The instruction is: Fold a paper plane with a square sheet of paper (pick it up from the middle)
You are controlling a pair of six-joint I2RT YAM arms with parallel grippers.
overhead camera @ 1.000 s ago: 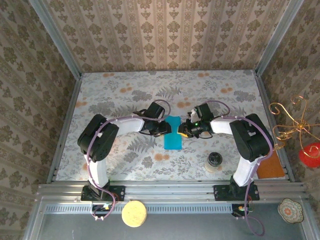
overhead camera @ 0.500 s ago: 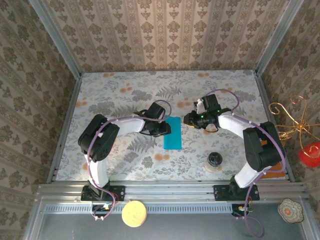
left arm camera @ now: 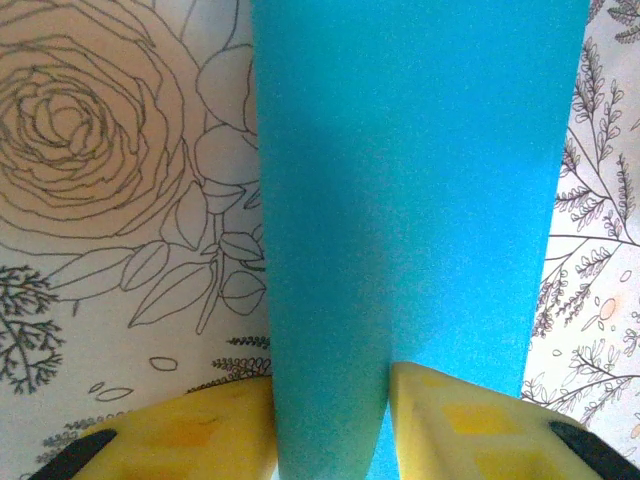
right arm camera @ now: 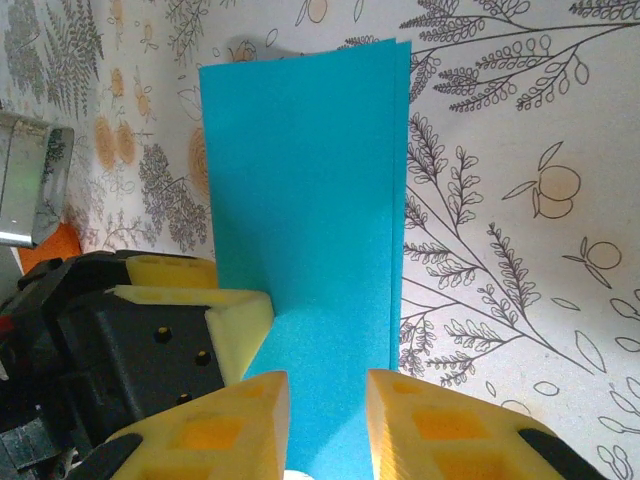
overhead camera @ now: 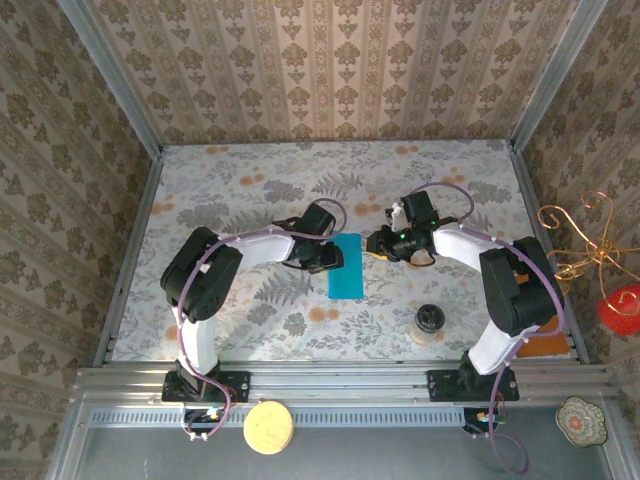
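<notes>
Mid-table [overhead camera: 230, 205], the folded sheet of paper [overhead camera: 346, 272] lies flat, long axis near-to-far, between the arms. The left gripper [overhead camera: 327, 259] sits mid-way along its left edge and the right gripper [overhead camera: 373, 245] at the far right corner. Both are part-open over the paper, and I can't confirm a pinch.

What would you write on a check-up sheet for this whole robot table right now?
Surface: floral table cover, flat.
Job's things: teal paper, folded into a two-layer rectangle, lying mid-table.
Clutter: small round jar; orange-brown sheet by the right base; yellow disc and patterned dish on the front ledge.
Grippers: left gripper and right gripper, jaws apart, paper showing between their fingertips.
Cables: purple cables looped along both arms, off the paper.
Surroundings: wallpapered walls; gold wire ornament and red ball outside, right.
</notes>
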